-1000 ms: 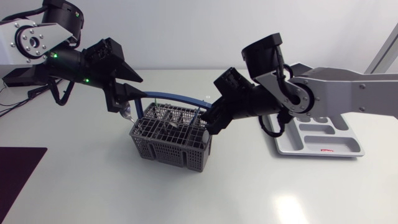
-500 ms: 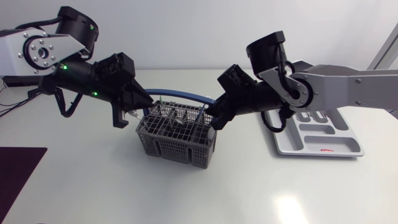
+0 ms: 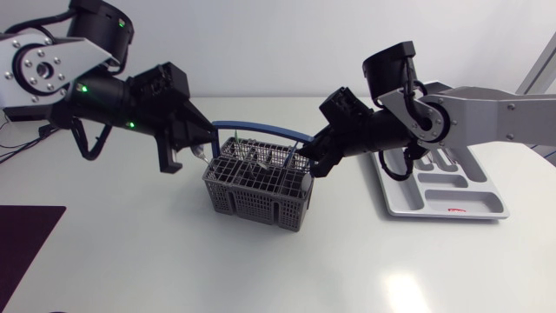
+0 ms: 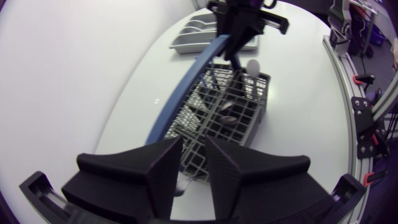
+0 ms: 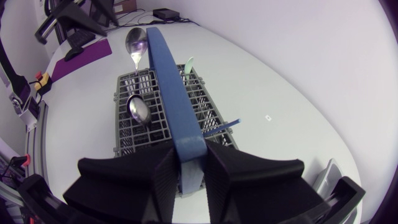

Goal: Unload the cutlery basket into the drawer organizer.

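Across the basket point(image 3: 256, 196), right claw point(image 3: 310, 163) grips its left-right handle point(image 3: 261, 128); left claw point(image 3: 203, 149) pinches spoon point(image 3: 196, 156).

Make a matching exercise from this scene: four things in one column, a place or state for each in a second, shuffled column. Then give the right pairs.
Things:
1. right gripper
2. cutlery basket
3. drawer organizer
4. spoon

Places or states:
A. light grey tray at the right side of the table
B. bowl up in a basket compartment
C. shut on the blue handle
D. dark grey mesh, mid-table

Pairs: 1-C, 2-D, 3-A, 4-B
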Tool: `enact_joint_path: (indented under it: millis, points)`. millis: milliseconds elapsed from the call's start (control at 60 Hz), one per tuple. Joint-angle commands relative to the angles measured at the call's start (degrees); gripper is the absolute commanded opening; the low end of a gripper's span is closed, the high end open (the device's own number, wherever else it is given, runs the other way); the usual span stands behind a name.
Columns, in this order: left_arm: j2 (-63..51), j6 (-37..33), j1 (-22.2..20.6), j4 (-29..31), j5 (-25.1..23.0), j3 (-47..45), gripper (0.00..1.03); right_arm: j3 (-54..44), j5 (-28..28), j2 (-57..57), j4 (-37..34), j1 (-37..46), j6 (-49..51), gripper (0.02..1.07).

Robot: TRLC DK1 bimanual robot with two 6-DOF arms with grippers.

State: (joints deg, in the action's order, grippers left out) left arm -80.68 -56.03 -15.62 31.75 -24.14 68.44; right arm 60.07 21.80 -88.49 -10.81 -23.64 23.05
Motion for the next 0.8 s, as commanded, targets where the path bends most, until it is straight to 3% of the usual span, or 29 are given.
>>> enact_joint_path:
  millis: [0, 67, 150, 300, 500, 783]
  points:
    - [-3.16, 1.36, 2.35, -0.72, 0.06, 4.59, 0.55, -0.13, -0.18, 0.16, -1.94, 0.44, 1.91, 0.25]
    - [-5.62, 1.01, 3.4, -0.72, 0.06, 6.44, 0.63, 0.04, -0.27, 0.16, -2.02, 0.44, 1.74, 0.4]
    - [-8.52, 0.66, 3.75, -0.72, -0.03, 8.46, 0.65, 0.04, -0.44, 0.42, -2.2, 0.26, 1.47, 0.68]
    - [-12.83, 0.31, 3.93, -2.13, -0.03, 10.04, 0.65, -0.84, -0.71, 2.18, -2.46, 0.08, 0.59, 0.94]
    - [-15.91, -0.4, 5.51, -1.69, -1.17, 11.18, 0.62, -2.68, -2.55, 2.88, -1.85, -0.09, 0.59, 0.95]
    - [-11.95, -2.77, 3.66, 0.68, -2.23, 6.44, 0.57, -0.66, -3.87, 0.33, -0.09, 2.98, 1.12, 0.95]
